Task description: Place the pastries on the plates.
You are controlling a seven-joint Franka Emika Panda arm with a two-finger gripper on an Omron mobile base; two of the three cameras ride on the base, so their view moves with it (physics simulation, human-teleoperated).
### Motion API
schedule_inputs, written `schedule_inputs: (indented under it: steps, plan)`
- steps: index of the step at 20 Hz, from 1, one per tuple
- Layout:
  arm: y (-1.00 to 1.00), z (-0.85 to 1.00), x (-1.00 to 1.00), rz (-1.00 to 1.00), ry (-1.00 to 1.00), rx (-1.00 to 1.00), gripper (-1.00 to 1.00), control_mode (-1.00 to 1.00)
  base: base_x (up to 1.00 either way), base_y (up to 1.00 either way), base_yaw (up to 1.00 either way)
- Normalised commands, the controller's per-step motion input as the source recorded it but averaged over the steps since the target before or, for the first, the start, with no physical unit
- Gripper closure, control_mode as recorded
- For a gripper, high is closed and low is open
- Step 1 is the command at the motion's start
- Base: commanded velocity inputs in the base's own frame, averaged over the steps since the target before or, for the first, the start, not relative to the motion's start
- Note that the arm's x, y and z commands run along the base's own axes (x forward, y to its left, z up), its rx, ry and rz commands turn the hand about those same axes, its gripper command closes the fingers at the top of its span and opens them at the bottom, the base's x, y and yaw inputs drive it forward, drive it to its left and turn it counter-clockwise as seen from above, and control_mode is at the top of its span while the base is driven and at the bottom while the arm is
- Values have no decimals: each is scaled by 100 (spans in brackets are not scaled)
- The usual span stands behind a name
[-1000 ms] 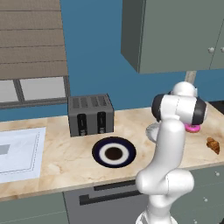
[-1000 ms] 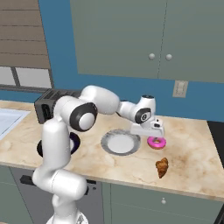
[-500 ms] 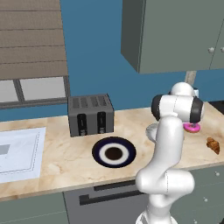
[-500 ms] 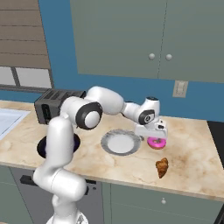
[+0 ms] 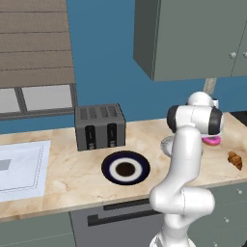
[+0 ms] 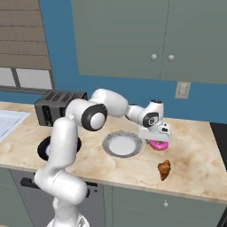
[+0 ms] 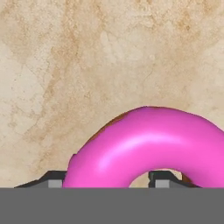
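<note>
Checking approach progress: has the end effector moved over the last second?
Yes. The end effector has come down and rightward, away from the pale grey round plate, onto the pink-frosted ring doughnut.

Even, flat rendered light, moderately bright, no glare.

Both base views are sharp edge to edge, with only faint soft shadows on the counter under the arm (no clear light direction). The hand view is coarse: the pink-topped pastry carries a broad, soft sheen and stone texture looks smeared.

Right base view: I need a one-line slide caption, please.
Arm reaches over the grey-white plate, its tool low over the pink-topped pastry; croissant waits nearby.
</note>
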Motion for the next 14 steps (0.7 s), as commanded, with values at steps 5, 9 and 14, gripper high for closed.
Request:
schedule_inputs:
  steps: [5, 9, 14]
  plan:
    - [-4, 0, -8, 0, -3, 4, 100, -100, 0, 0, 0]
    - [15, 0, -34, 0, -11, 0, 100, -100, 0, 0, 0]
    - [41, 14, -23, 0, -9, 0, 100, -100, 0, 0, 0]
